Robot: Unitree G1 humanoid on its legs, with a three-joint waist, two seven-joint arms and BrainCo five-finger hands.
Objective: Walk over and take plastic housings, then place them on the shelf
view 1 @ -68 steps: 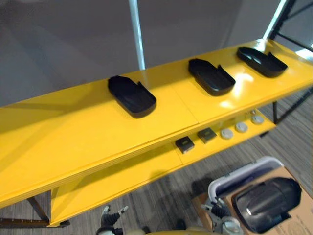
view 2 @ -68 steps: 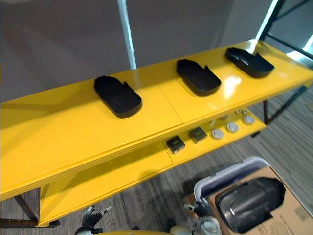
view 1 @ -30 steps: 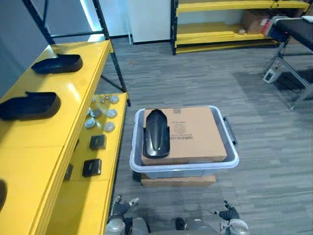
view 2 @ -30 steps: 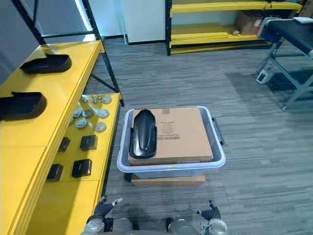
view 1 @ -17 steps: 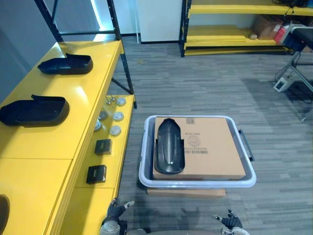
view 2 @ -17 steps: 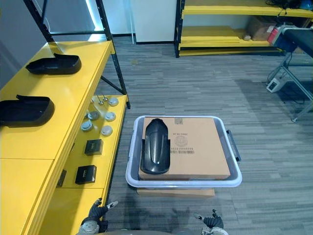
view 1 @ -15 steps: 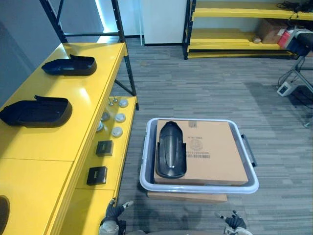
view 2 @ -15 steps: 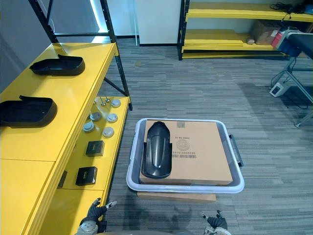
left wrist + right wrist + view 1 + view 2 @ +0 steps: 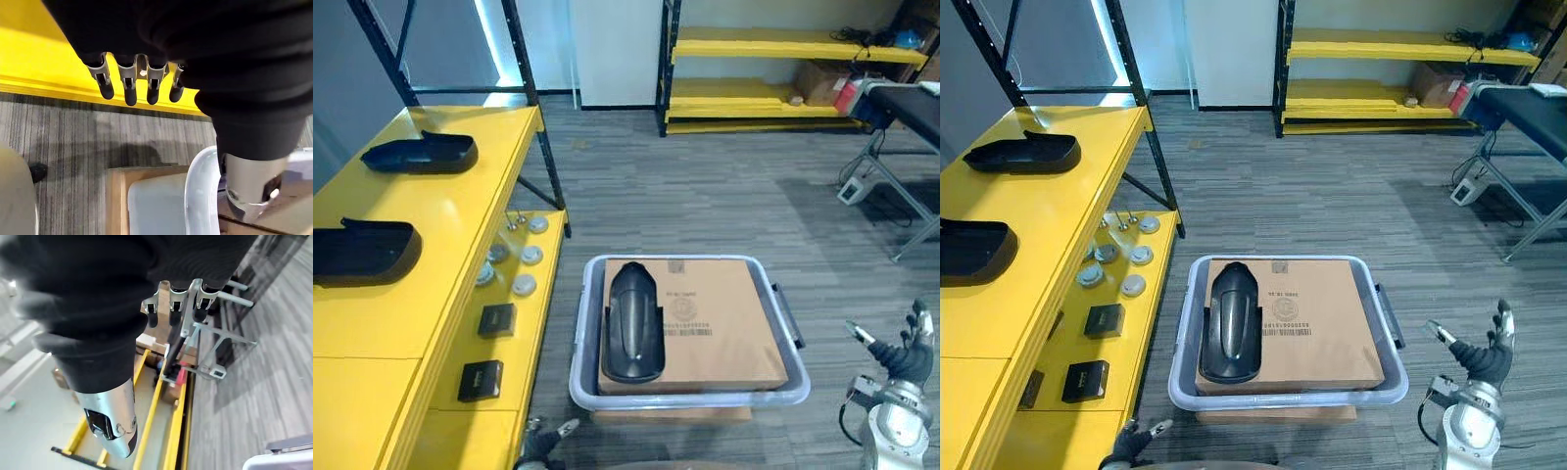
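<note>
One black plastic housing (image 9: 631,323) lies lengthways on the left part of a cardboard box (image 9: 724,328), which sits in a pale plastic bin (image 9: 685,399) on the floor ahead of me. Two more black housings (image 9: 419,155) (image 9: 362,252) rest on top of the yellow shelf (image 9: 431,294) at my left. My right hand (image 9: 906,357) is raised to the right of the bin with fingers spread, open and holding nothing. Low by the shelf's lower tier, my left hand (image 9: 1131,436) is also open with its fingers (image 9: 129,83) straight.
The shelf's lower tier carries small black boxes (image 9: 496,319) and round grey discs (image 9: 524,284). A black rack post (image 9: 540,147) stands at the shelf's end. Yellow shelving (image 9: 773,69) lines the far wall, and a dark table on metal legs (image 9: 891,147) stands at the right.
The view has shifted a little, so the bin sits slightly further left. My right hand has risen out to the right of the bin with fingers spread.
</note>
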